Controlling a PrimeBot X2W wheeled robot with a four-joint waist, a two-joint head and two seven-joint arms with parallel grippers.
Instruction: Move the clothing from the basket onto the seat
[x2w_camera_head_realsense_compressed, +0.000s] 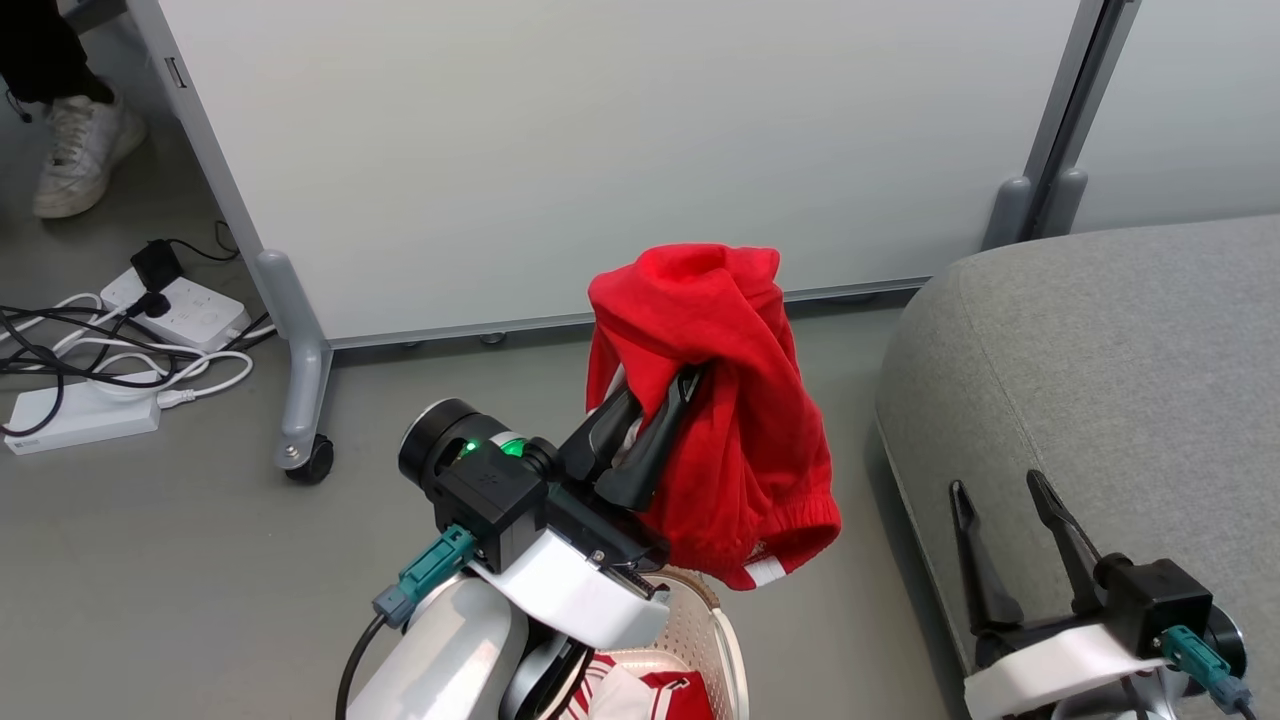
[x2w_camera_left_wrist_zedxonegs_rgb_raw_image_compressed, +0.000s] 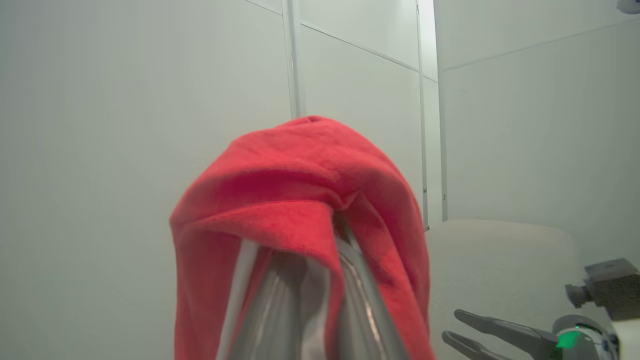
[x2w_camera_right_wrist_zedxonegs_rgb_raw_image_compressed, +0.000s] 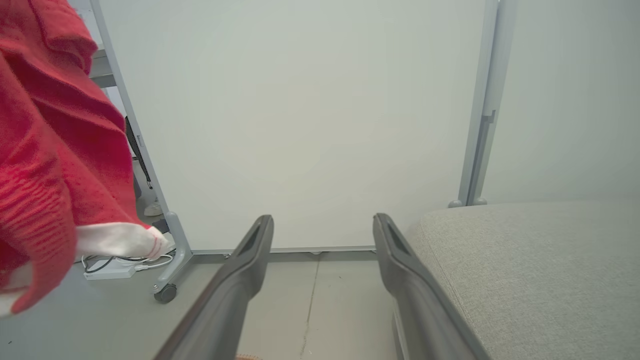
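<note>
My left gripper (x2w_camera_head_realsense_compressed: 662, 385) is shut on a red garment (x2w_camera_head_realsense_compressed: 725, 400) that drapes over its fingers and hangs in the air above the basket (x2w_camera_head_realsense_compressed: 722, 640), whose rim shows at the bottom of the head view. More red-and-white clothing (x2w_camera_head_realsense_compressed: 640, 695) lies inside the basket. In the left wrist view the red garment (x2w_camera_left_wrist_zedxonegs_rgb_raw_image_compressed: 305, 210) covers the fingertips. The grey seat (x2w_camera_head_realsense_compressed: 1100, 370) lies to the right. My right gripper (x2w_camera_head_realsense_compressed: 1000, 488) is open and empty over the seat's near edge. In the right wrist view its fingers (x2w_camera_right_wrist_zedxonegs_rgb_raw_image_compressed: 250, 255) frame the floor, with the seat (x2w_camera_right_wrist_zedxonegs_rgb_raw_image_compressed: 540, 270) at right and the garment (x2w_camera_right_wrist_zedxonegs_rgb_raw_image_compressed: 45, 150) at left.
A pale grey wheeled partition panel (x2w_camera_head_realsense_compressed: 600, 150) stands behind, its caster (x2w_camera_head_realsense_compressed: 308, 462) on the floor at left. Power strips and cables (x2w_camera_head_realsense_compressed: 130, 340) lie at far left. A person's white shoe (x2w_camera_head_realsense_compressed: 80, 150) is at the top left corner.
</note>
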